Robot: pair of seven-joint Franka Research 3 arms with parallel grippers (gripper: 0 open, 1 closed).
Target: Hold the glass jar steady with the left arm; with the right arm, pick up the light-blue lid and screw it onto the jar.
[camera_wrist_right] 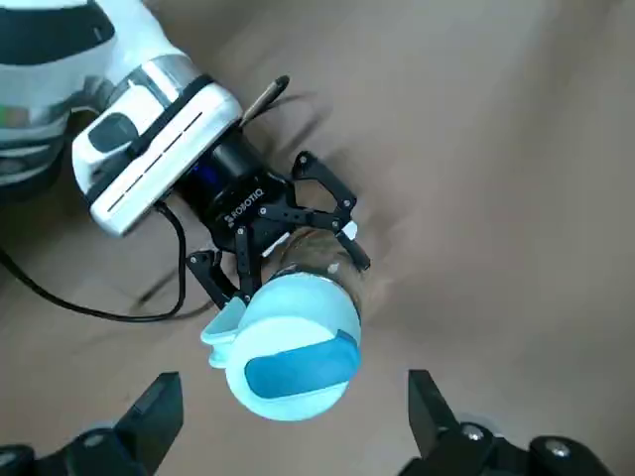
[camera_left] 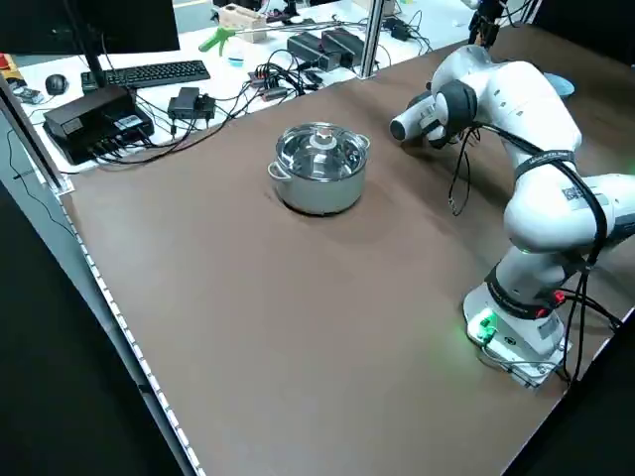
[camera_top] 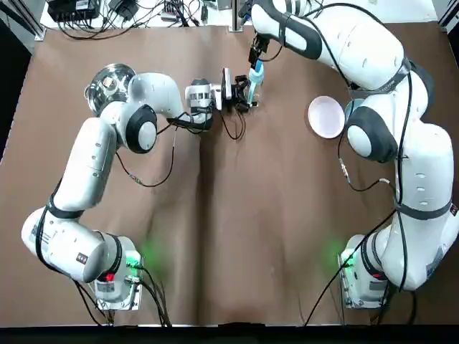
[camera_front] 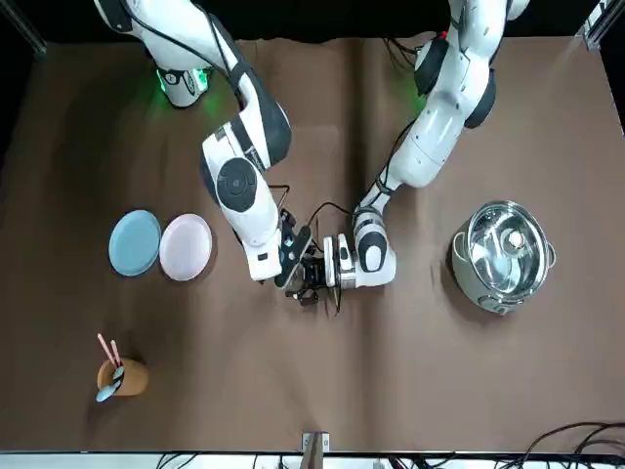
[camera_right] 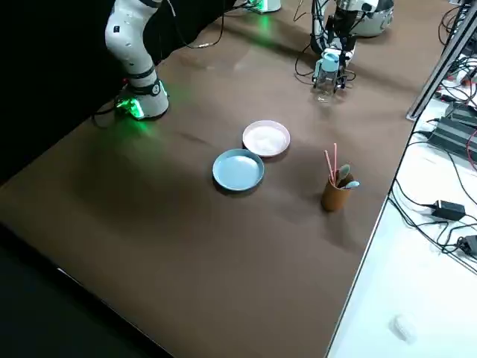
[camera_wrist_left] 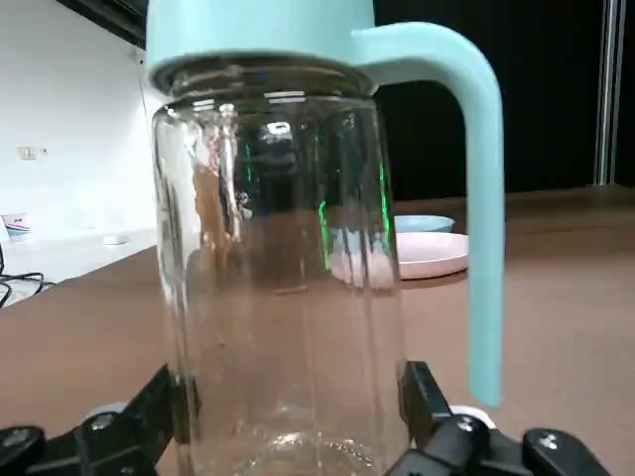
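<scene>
The left gripper's (camera_wrist_left: 288, 424) 2 black fingers (camera_wrist_left: 149, 412) are clamped on the base of the glass jar (camera_wrist_left: 288, 248), 1 on each side. The jar stands upright on the brown table (camera_top: 237, 229), near its middle. It is clear, smooth and round-walled. The light-blue lid (camera_wrist_right: 293, 347) sits on its mouth, a matt plastic cap with a darker blue oval on top and a handle curving down 1 side. Above the lid, apart from it, the right gripper (camera_wrist_right: 293, 416) hangs with its fingers (camera_wrist_right: 159, 407) spread wide.
</scene>
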